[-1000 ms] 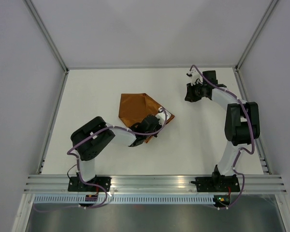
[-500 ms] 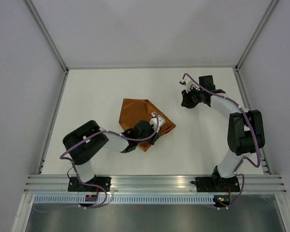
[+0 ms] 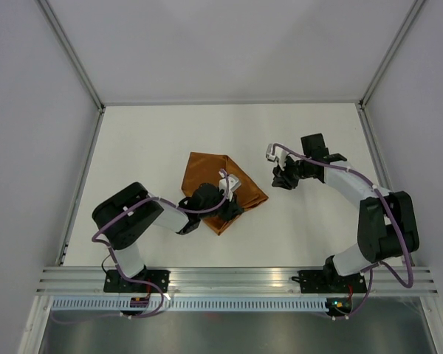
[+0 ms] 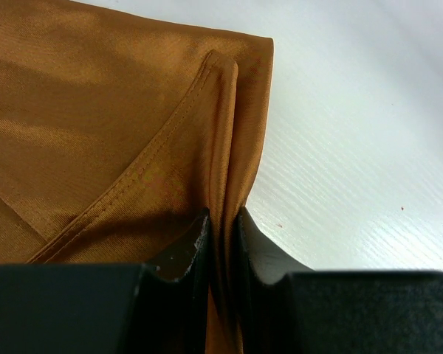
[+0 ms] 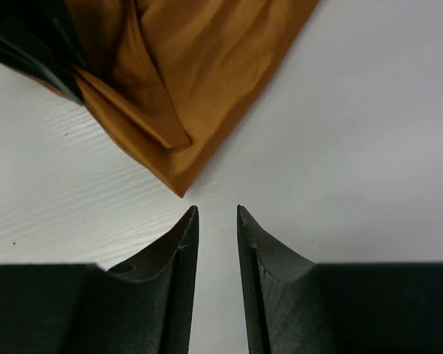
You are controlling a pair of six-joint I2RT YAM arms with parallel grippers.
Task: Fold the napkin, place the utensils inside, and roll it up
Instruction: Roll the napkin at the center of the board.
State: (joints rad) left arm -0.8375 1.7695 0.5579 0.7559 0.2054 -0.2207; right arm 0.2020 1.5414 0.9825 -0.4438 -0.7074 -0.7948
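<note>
**A:** Where is the napkin point(image 3: 220, 190)?

**B:** It lies near the middle of the white table point(image 3: 148, 147), partly folded. One rust-brown layer lies over another, and a stitched hem runs slantwise across the top layer.

**A:** And the left gripper point(image 4: 223, 221)?

**B:** It is down on the cloth at the napkin's near right side. Its two dark fingers are pressed together on a raised ridge of fabric, and the pinched fold stands up between them.

**A:** What about the right gripper point(image 5: 217, 214)?

**B:** It sits to the right of the napkin, close to it but not touching. Its fingers stand a little apart with only bare table between them, just short of a pointed corner of the cloth. It holds nothing.
</note>
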